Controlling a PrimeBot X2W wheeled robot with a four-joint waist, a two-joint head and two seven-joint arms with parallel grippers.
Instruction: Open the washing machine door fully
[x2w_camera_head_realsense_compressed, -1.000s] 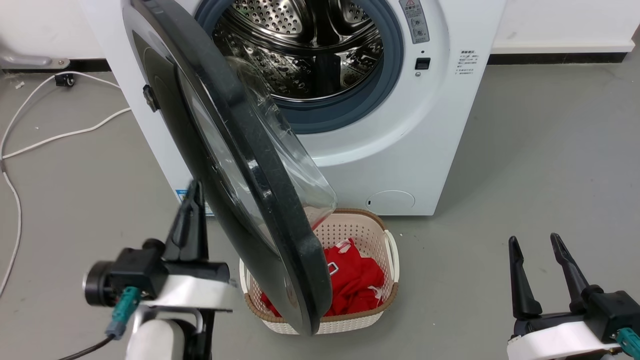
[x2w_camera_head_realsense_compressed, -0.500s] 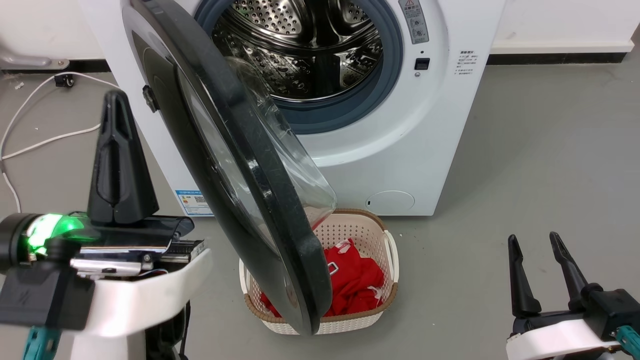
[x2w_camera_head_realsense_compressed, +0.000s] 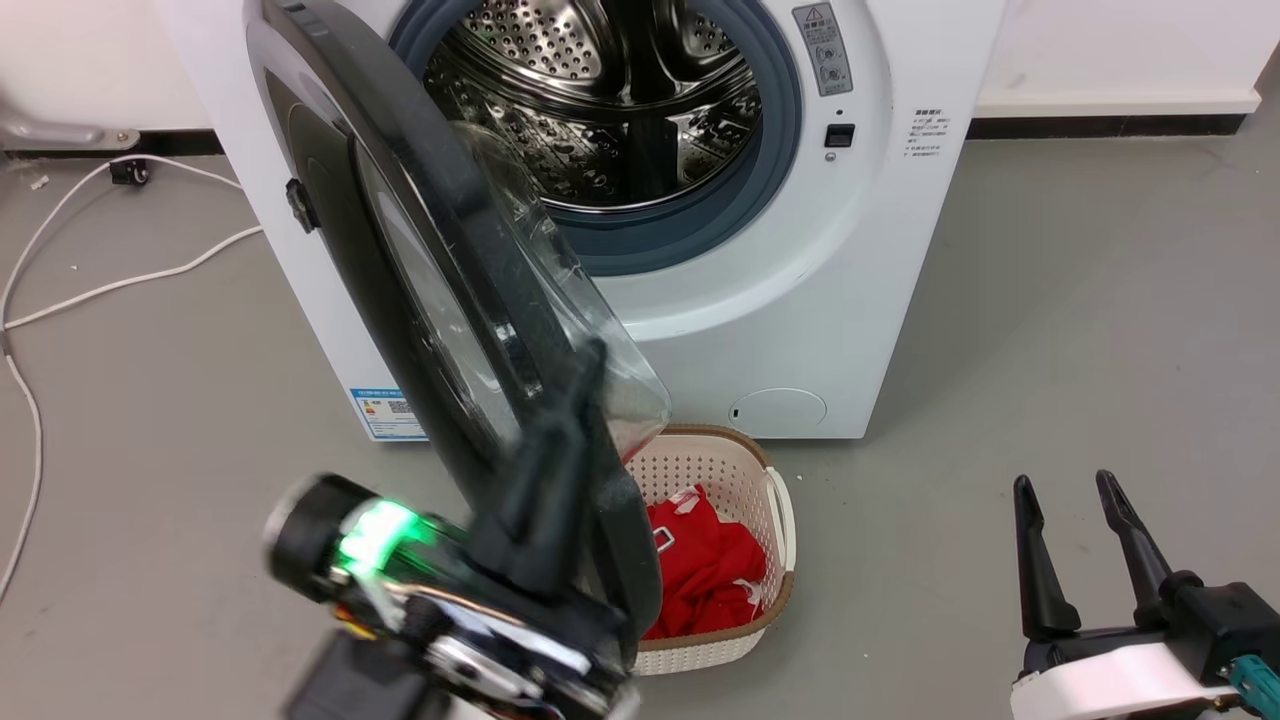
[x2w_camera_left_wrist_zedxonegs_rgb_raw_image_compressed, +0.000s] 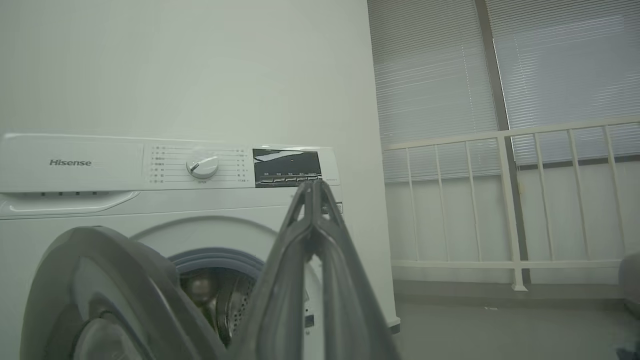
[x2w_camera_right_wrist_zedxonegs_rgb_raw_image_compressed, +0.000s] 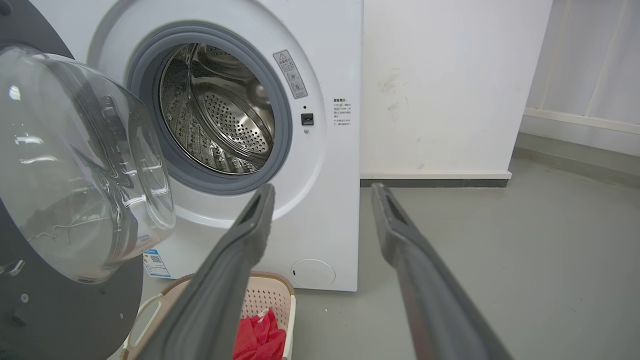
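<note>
- The big round washing machine door (x2w_camera_head_realsense_compressed: 425, 190), glossy black rim around a clear glass bowl, stands partly swung out on the left of the white front-loading washing machine (x2w_camera_head_realsense_compressed: 800, 300).
- The left tool (x2w_camera_head_realsense_compressed: 596, 348) is pressed together and overlaps the door's lower rim. Can't tell if it's touching.
- The right tool (x2w_camera_head_realsense_compressed: 1062, 480) is spread, holding nothing, well apart from the door.

A cream perforated laundry basket (x2w_camera_head_realsense_compressed: 700, 465) with a brown woven rim is seen standing on the grey floor (x2w_camera_head_realsense_compressed: 1050, 320), with red clothing (x2w_camera_head_realsense_compressed: 705, 565) heaped inside it. A white cable (x2w_camera_head_realsense_compressed: 190, 264) is trailed in loose curves across the floor at the left, where a small black caster (x2w_camera_head_realsense_compressed: 125, 173) is also seen. A dark skirting board (x2w_camera_head_realsense_compressed: 1100, 127) is run along the foot of a plain white wall (x2w_camera_right_wrist_zedxonegs_rgb_raw_image_compressed: 440, 85). In the left wrist view, a white railing (x2w_camera_left_wrist_zedxonegs_rgb_raw_image_compressed: 505, 200) is pictured before windows covered by closed blinds (x2w_camera_left_wrist_zedxonegs_rgb_raw_image_compressed: 435, 70).
</note>
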